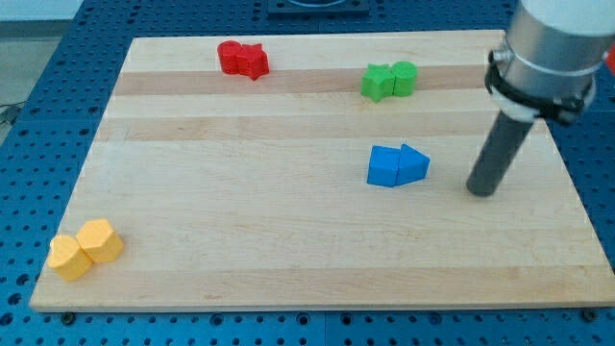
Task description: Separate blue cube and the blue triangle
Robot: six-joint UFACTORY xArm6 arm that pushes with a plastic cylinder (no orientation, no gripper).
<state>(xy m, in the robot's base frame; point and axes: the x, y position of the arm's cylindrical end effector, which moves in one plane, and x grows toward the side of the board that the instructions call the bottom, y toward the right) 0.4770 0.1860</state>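
Tool first: it is a plain dark rod with no jaws to open or close, so it grips nothing, and my tip (480,190) rests on the desk (240,240) near the blue triangle (414,165), off to the view's right of it and apart from it.

Nothing of the task looks done yet. The blue cube (384,166) and the blue triangle sit touching, side by side, a little right of the desk's middle, with the cube on the view's left. All of the separating is left, by my judgement: one of the two has to be pushed away until a clear gap opens.

Together the pair makes a short bar whose long axis runs roughly left to right across the view, tilted very slightly. The triangle's narrow end seems to point toward the view's right, at my tip, with its broad face against the cube.

Other blocks lie well apart: a red pair (242,60) at the top, a green pair (388,80) above the blue ones, a yellow pair (86,248) at lower left.
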